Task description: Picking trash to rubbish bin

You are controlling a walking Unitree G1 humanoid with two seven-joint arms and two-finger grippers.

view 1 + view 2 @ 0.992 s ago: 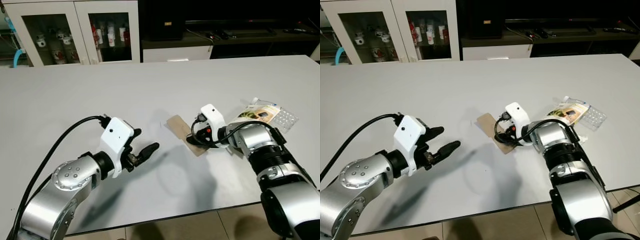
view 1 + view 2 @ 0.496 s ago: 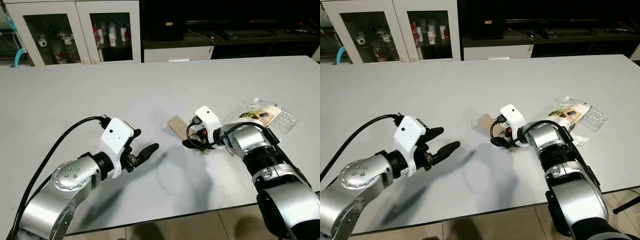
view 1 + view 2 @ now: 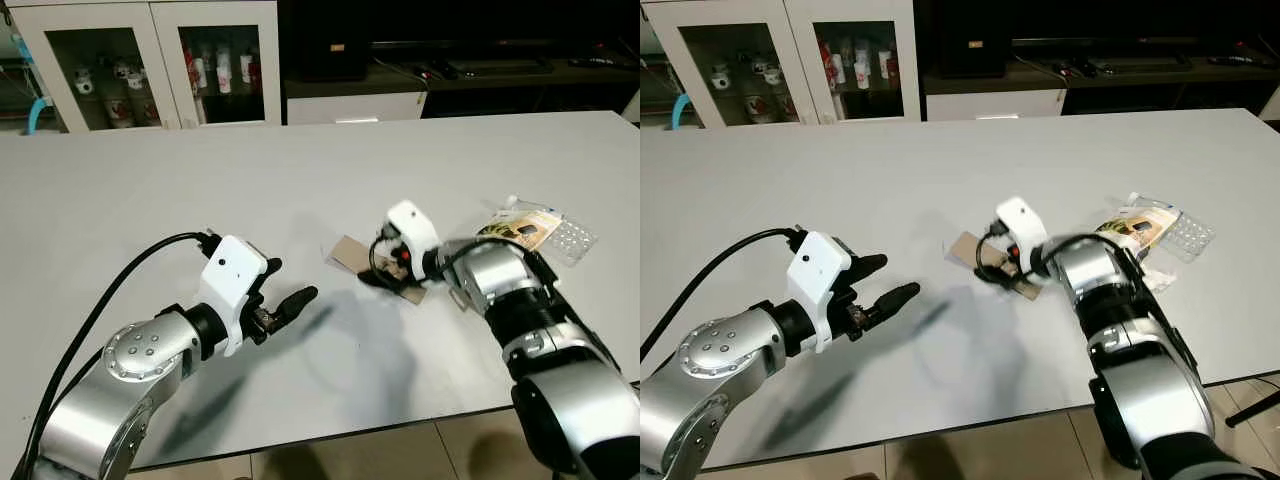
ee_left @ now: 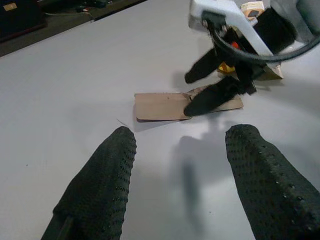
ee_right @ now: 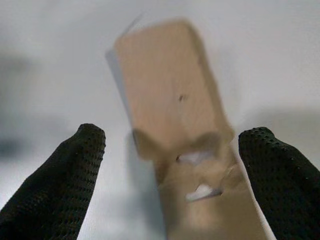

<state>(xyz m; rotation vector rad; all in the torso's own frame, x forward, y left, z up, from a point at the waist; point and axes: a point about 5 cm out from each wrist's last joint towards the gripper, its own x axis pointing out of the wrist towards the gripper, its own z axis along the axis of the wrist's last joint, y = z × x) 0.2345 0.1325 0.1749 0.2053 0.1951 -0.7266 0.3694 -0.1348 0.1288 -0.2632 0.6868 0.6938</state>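
Observation:
A flat brown cardboard piece lies on the white table near its middle. My right gripper is open, low over the near end of the cardboard. In the right wrist view its fingers stand wide on either side of the cardboard, which is crumpled close to the wrist. My left gripper hovers open above bare table to the left of the cardboard, with nothing between its fingers. From the left wrist view the cardboard sits ahead, with the right gripper on it.
Clear plastic wrappers and a printed packet lie on the table to the right of my right arm. A white glass-door cabinet and a dark low bench stand behind the table. The table's front edge is close to my arms.
My right gripper has moved left along the cardboard and turned at the wrist, and the cardboard has turned slightly. The left arm has stayed still.

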